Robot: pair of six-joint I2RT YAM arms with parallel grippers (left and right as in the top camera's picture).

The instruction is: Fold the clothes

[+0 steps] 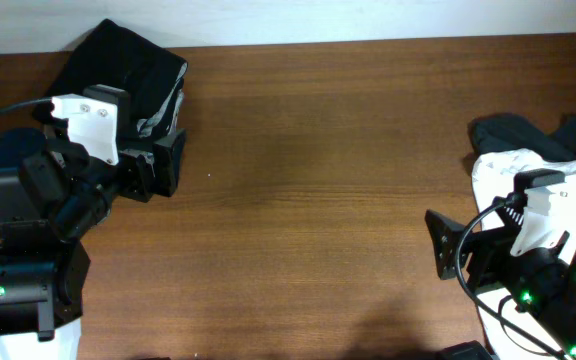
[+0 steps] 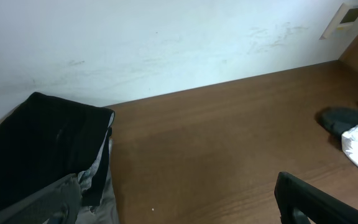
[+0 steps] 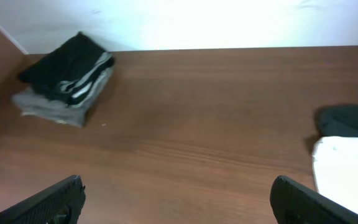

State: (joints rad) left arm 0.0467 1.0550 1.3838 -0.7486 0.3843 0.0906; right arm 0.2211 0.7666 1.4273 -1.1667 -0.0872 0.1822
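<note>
Folded black shorts [image 1: 133, 60] rest on a grey garment [image 3: 48, 106], seemingly done. The left pincer [image 1: 166, 165] and right pincer [image 3: 176, 199] gape empty, likely ready for the crumpled white garment [image 1: 528, 165].

Shorts [image 1: 126, 62]: plain black, light grey band at the edge. Folded garment [image 3: 50, 107] beneath: grey. White garment [image 1: 493, 170]; dark garment [image 1: 503, 130], near-black. Desk [image 1: 318, 150]: brown, wood-grained.
</note>
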